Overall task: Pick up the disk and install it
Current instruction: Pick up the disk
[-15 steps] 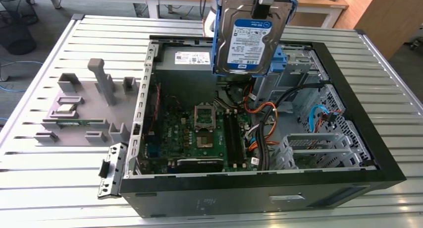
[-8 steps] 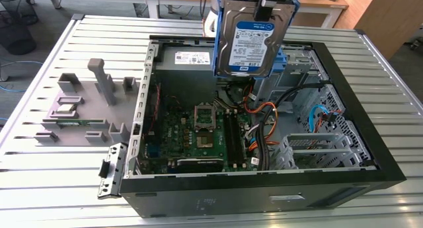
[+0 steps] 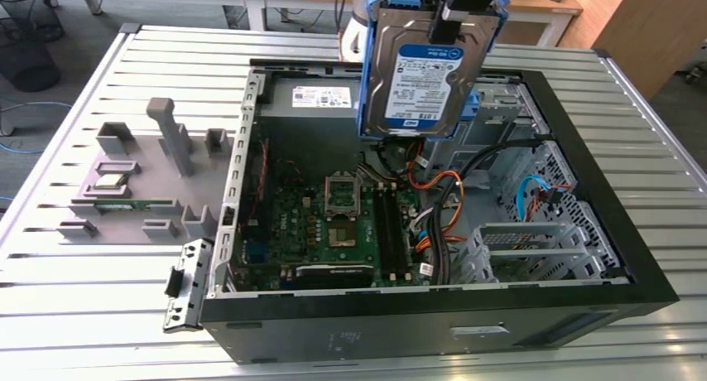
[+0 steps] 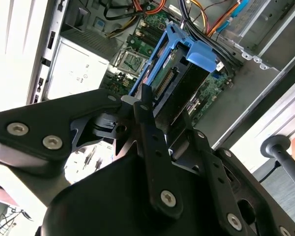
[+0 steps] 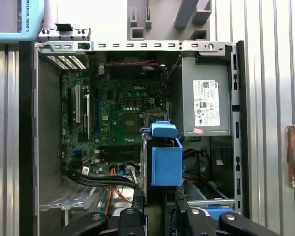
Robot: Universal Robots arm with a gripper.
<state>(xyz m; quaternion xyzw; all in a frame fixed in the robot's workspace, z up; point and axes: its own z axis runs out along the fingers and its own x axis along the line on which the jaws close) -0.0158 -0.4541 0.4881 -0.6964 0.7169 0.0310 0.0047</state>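
The disk (image 3: 415,79), a silver drive with a white-and-blue label in a blue plastic bracket, hangs upright above the open computer case (image 3: 624,240). My gripper (image 3: 451,23) is shut on its upper edge. In the second wrist view the two black fingers (image 4: 148,123) clamp the bracket's end, with the disk (image 4: 174,86) pointing down toward the motherboard. In the first wrist view the disk (image 5: 164,160) is seen edge-on over the case's middle, beside the power-supply box, with my gripper (image 5: 158,209) closed around it.
The grey power-supply box (image 3: 315,95) sits in the case's far corner. Motherboard (image 3: 331,224), orange and blue cables (image 3: 442,190) and a metal drive cage (image 3: 531,248) lie inside. A grey fixture (image 3: 144,182) with small parts stands on the slatted table at the exterior view's left.
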